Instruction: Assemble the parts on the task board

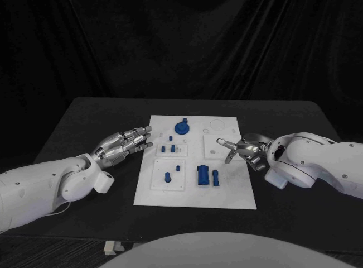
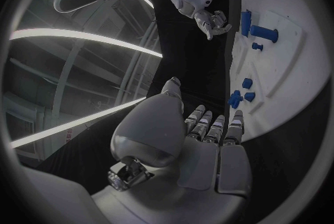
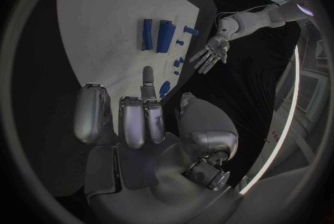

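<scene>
Both hands were empty: the open left hand (image 1: 125, 143) and the mostly closed right hand (image 1: 239, 149) flanked the task board (image 1: 230, 192), probably ready to reach its blue parts (image 1: 207, 175).

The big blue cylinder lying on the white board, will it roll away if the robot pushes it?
Probably, if pushed sideways. The big blue cylinder is round and lies on its side on the flat task board. It looks like hard plastic, so likely stiff and light. The slimmer blue piece beside it might stop it.

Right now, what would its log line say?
left hand: open, at task board edge | right hand: mostly closed, over board | parts: untouched
</scene>
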`<state>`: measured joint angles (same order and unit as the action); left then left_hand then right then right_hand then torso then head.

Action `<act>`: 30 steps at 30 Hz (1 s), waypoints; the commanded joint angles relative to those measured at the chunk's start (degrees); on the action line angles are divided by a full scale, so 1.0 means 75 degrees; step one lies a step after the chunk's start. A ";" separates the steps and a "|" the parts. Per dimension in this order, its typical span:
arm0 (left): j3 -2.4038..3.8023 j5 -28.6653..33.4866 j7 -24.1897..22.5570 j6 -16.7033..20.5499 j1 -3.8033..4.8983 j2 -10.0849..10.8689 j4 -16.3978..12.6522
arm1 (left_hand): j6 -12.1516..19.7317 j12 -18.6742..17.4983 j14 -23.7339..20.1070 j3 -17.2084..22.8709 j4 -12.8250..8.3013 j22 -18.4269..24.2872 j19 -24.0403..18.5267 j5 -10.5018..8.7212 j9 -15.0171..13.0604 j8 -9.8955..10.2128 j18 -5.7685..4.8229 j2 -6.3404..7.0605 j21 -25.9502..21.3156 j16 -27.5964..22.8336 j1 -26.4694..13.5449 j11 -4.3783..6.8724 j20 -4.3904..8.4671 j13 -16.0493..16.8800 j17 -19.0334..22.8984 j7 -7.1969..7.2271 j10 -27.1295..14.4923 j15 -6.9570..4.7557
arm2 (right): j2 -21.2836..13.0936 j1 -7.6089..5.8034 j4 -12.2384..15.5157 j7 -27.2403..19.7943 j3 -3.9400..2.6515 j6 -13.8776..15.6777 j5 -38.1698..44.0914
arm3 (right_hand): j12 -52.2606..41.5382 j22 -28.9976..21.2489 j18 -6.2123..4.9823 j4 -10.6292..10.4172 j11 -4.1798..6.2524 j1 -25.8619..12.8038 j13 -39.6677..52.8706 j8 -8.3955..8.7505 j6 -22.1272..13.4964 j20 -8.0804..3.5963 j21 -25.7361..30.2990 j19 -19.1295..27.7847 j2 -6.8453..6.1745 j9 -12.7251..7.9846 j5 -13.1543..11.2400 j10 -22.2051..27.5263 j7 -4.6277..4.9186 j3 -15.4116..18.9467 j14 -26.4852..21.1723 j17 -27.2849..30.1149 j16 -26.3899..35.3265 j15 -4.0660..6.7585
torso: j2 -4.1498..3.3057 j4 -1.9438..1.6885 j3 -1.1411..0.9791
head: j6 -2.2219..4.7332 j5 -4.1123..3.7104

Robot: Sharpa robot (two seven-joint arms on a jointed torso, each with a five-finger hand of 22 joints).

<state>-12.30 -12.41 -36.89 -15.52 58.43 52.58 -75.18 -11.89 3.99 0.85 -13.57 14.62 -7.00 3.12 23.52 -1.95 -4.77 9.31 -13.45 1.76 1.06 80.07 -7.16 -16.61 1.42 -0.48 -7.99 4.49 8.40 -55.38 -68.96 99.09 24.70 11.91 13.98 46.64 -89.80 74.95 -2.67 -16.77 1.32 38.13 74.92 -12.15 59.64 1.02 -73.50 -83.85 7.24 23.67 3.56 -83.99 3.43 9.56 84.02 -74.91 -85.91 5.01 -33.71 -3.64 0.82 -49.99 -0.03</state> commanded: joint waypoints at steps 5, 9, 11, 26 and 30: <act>0.0007 0.0052 -0.0326 0.0066 -0.0010 -0.0040 -0.0006 | -0.0075 0.0050 0.0041 -0.0007 0.0008 -0.0020 0.0040 -0.0004 -0.0012 -0.0058 0.0124 -0.0029 0.0044 0.0028 0.0010 -0.0011 -0.0004 0.0012 -0.0011 0.0009 0.0083 0.0011 | 0.0085 0.0112 -0.0120 -0.0787 0.0001 0.0163 -0.0776 | -0.0027 0.1409 -0.0082 0.0000 -0.0205 -0.0086 0.2011 0.0472 -0.0403 0.0154 -0.0092 -0.0274 0.0192 -0.0481 -0.0104 -0.0801 0.0177 0.0606 0.0513 -0.0290 -0.0050 -0.0175 | -0.0001 0.0005 -0.0001 | -0.0002 0.0020; 0.0007 0.0052 -0.0332 0.0065 -0.0010 -0.0034 -0.0007 | -0.0075 0.0050 0.0041 -0.0007 0.0008 -0.0020 0.0040 -0.0004 -0.0012 -0.0058 0.0124 -0.0029 0.0044 0.0028 0.0010 -0.0011 -0.0004 0.0012 -0.0011 0.0009 0.0083 0.0011 | 0.0147 0.0190 -0.0175 -0.0806 0.0001 -0.0063 -0.0793 | -0.0027 0.1418 -0.0072 0.0005 -0.0301 -0.0082 0.2011 0.0713 -0.0613 0.0218 -0.0134 -0.0279 0.0265 -0.0747 -0.0108 -0.0801 0.0277 0.0920 0.0514 -0.0312 -0.0066 -0.0253 | -0.0006 0.0002 -0.0002 | -0.0002 0.0028; 0.0007 0.0052 -0.0332 0.0065 -0.0011 -0.0031 -0.0008 | -0.0075 0.0050 0.0041 -0.0007 0.0008 -0.0020 0.0040 -0.0004 -0.0012 -0.0058 0.0124 -0.0029 0.0044 0.0028 0.0010 -0.0011 -0.0004 0.0012 -0.0011 0.0009 0.0083 0.0011 | 0.0165 0.0212 -0.0185 -0.0787 0.0001 -0.0136 -0.0759 | -0.0027 0.1419 -0.0071 0.0008 -0.0312 -0.0053 0.2011 0.0783 -0.0679 0.0234 -0.0141 -0.0278 0.0290 -0.0828 -0.0107 -0.0801 0.0291 0.1003 0.0514 -0.0319 -0.0071 -0.0266 | -0.0010 0.0004 -0.0002 | -0.0002 0.0030; 0.0007 0.0052 -0.0329 0.0039 -0.0016 -0.0017 0.0005 | -0.0058 0.0048 0.0043 -0.0008 0.0014 -0.0014 0.0041 -0.0004 -0.0008 -0.0051 0.0124 -0.0031 0.0044 0.0028 0.0008 -0.0017 -0.0004 0.0010 -0.0011 0.0005 0.0079 0.0011 | 0.0290 0.0425 -0.0216 -0.0563 0.0002 -0.0602 0.0009 | -0.0027 0.1436 -0.0070 0.0015 -0.0274 0.0070 0.2011 0.0989 -0.0793 0.0245 -0.0217 -0.0290 0.0412 -0.1172 -0.0105 -0.0801 0.0285 0.1419 0.0514 -0.0331 -0.0087 -0.0233 | -0.0003 -0.0004 0.0001 | -0.0002 0.0046; 0.0007 0.0052 -0.0314 0.0035 -0.0017 -0.0007 0.0006 | -0.0058 0.0048 0.0043 -0.0008 0.0014 -0.0014 0.0041 -0.0004 -0.0008 -0.0051 0.0124 -0.0031 0.0044 0.0028 0.0008 -0.0017 -0.0004 0.0010 -0.0011 0.0005 0.0079 0.0011 | 0.0304 0.0463 -0.0224 -0.0559 0.0002 -0.0634 0.0033 | -0.0027 0.1437 -0.0069 0.0019 -0.0277 0.0110 0.2011 0.0996 -0.0781 0.0245 -0.0223 -0.0291 0.0439 -0.1203 -0.0102 -0.0801 0.0281 0.1446 0.0513 -0.0326 -0.0087 -0.0232 | -0.0004 -0.0003 0.0001 | -0.0002 0.0043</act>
<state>-12.30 -12.41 -38.09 -15.24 58.38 52.54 -75.04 -12.09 3.98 0.84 -13.57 14.62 -7.08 3.12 23.52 -1.99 -4.98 9.31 -13.45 1.75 1.05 80.07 -7.35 -16.61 1.40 -0.51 -7.78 4.68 8.40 -53.13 -65.66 97.41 20.17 11.95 10.70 45.48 -89.80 74.93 -2.67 -16.61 -0.49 38.68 74.91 -5.02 53.93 2.49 -74.93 -83.86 10.05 14.70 3.05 -83.99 5.60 20.09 83.99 -74.91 -86.35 3.53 -33.74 -3.66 0.81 -49.99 0.32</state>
